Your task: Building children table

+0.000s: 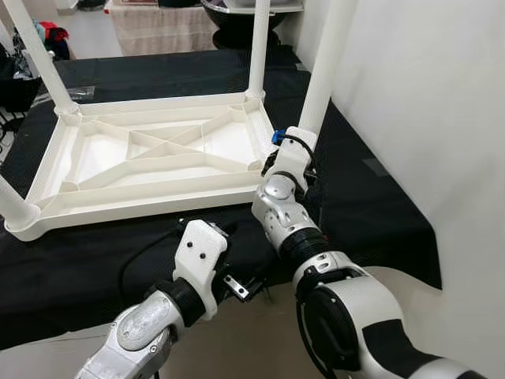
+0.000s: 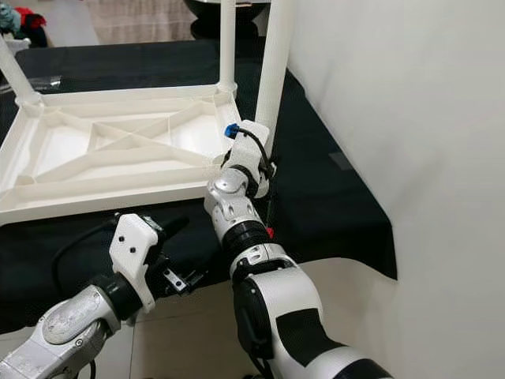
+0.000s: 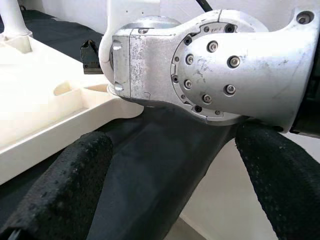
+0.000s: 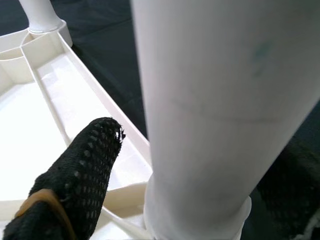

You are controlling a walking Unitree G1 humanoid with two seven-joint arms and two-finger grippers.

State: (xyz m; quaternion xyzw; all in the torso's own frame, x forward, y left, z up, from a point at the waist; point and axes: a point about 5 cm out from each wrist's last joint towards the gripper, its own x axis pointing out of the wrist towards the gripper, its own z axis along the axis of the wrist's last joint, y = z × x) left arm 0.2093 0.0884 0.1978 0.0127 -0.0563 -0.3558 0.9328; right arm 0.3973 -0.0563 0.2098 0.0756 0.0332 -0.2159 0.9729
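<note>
A white plastic children's table [image 1: 142, 207] lies upside down on a black cloth, its ribbed underside facing up. Legs stand in its far left [image 1: 43, 55], far right [image 1: 259, 47] and near left [image 1: 12, 201] corners. My right gripper [image 1: 289, 151] is open around the near right leg [image 1: 323, 71] just above its socket, one black finger [image 4: 85, 170] on either side of the white tube [image 4: 215, 115]. My left gripper [image 3: 175, 190] hangs open and holds nothing, low at the cloth's front edge. It sits just below the table's near rim and close to my right forearm [image 3: 210, 65].
The black cloth [image 1: 371, 205] covers the whole work surface and drops off at the front onto pale floor [image 1: 252, 332]. A white wall [image 1: 442, 118] runs close along the right side. Clutter and clothes lie at the far left [image 1: 47, 35].
</note>
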